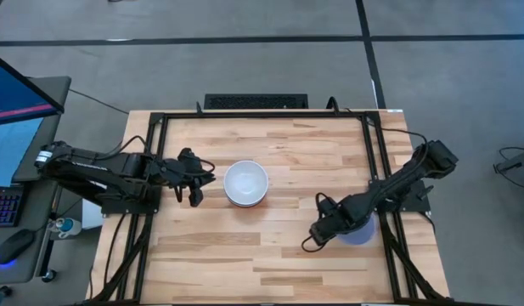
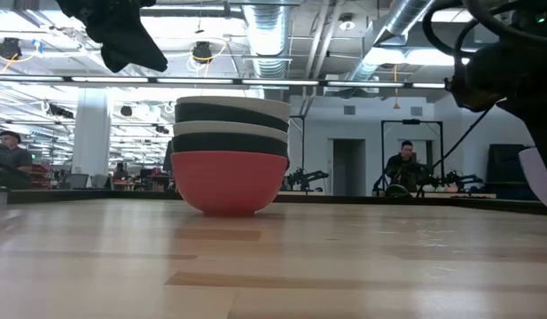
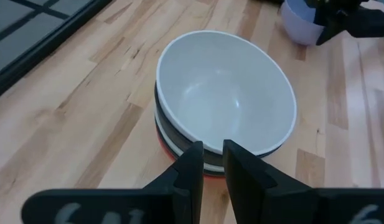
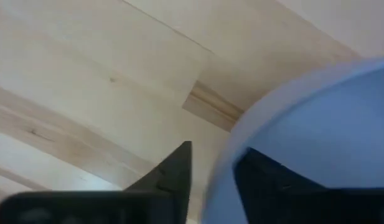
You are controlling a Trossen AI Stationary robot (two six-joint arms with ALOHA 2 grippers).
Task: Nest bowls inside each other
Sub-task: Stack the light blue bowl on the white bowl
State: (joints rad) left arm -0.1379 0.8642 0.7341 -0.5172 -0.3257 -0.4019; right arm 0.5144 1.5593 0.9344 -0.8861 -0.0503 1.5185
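Most of the lavender-blue bowl (image 1: 361, 231) hides under the right gripper (image 1: 323, 229) in the high view, near the wooden counter's (image 1: 270, 263) right edge; the right wrist view shows its smooth rim between the closing jaws. Well apart, mid-counter, stands the stack of bowls (image 2: 230, 158): red at the bottom, black and white alternating, white on top. Just beside it hangs the left gripper (image 1: 194, 180), jaws nearly closed, gripping nothing. Bare planks surround both.

- No readable text, label or brand appeared in any view, only a pale number 6 on the left gripper.
- Other pale marks on the left gripper (image 3: 209, 163) body, just below the stack of bowls (image 3: 224, 102) in the wrist view, were too blurred to read.
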